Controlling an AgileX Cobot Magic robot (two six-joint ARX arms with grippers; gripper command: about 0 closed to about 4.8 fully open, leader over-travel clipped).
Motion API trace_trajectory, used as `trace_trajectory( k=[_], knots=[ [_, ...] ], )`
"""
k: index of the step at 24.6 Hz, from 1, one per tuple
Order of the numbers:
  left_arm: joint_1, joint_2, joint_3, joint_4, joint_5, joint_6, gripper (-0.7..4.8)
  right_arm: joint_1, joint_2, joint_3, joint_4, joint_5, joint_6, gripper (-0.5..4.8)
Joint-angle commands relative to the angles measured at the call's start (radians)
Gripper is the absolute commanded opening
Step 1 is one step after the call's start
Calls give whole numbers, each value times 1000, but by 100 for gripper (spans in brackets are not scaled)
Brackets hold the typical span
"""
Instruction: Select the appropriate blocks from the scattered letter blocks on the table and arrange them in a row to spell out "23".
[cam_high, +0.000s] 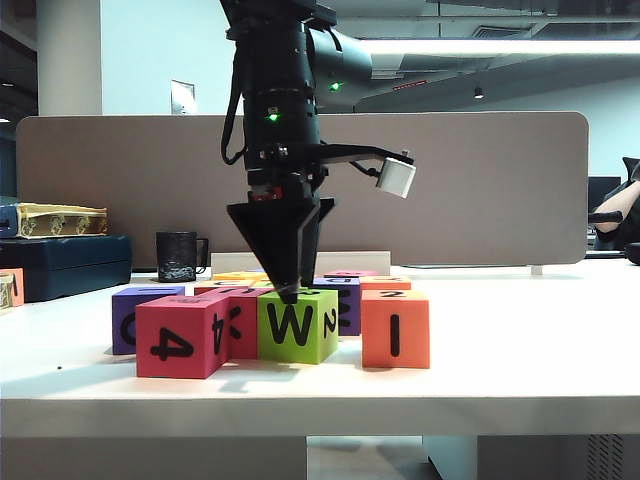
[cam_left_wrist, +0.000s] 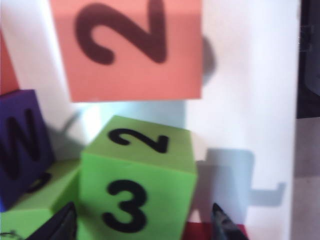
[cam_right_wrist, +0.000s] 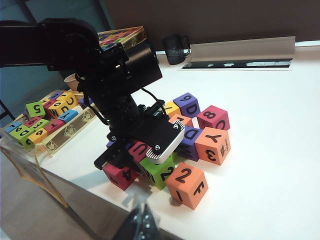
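Step in hand: we judge this the approach to the first pick; the left gripper (cam_high: 288, 292) hangs over the lime-green foam cube (cam_high: 297, 325) in the front row of the scattered foam letter blocks (cam_right_wrist: 200, 127), near the front edge of the white bench (cam_high: 520, 370).
Left jaws: apart, one finger either side of the green cube in the left wrist view (cam_left_wrist: 136, 184), nothing clamped.
Right gripper: only a dark tip (cam_right_wrist: 141, 225) shows at the frame edge; we cannot tell its jaws.
Second block: the orange foam cube (cam_high: 395, 328) sits just beside the green one, along the same front edge.
Next move: we would lower squarely, close on the green cube's side walls, and lift clear of the pink foam cube (cam_high: 183, 335) touching it.
Exterior view alone: front faces "W", "4", "I".
Left wrist view alone: "2" and "3" on the green cube, "2" on the orange cube (cam_left_wrist: 132, 47).
Right wrist view alone: the back rows, and a tray of spare blocks (cam_right_wrist: 45, 117) on the bench's left side.
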Motion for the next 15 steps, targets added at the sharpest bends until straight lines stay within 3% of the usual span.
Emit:
trace_trajectory(
  k=[1, 15],
  knots=[
    [1, -3, 4, 40, 11, 3, 342, -1, 2, 4, 10, 2, 0, -1],
    [4, 5, 4, 21, 92, 3, 341, -1, 2, 4, 11, 28, 0, -1]
  ],
)
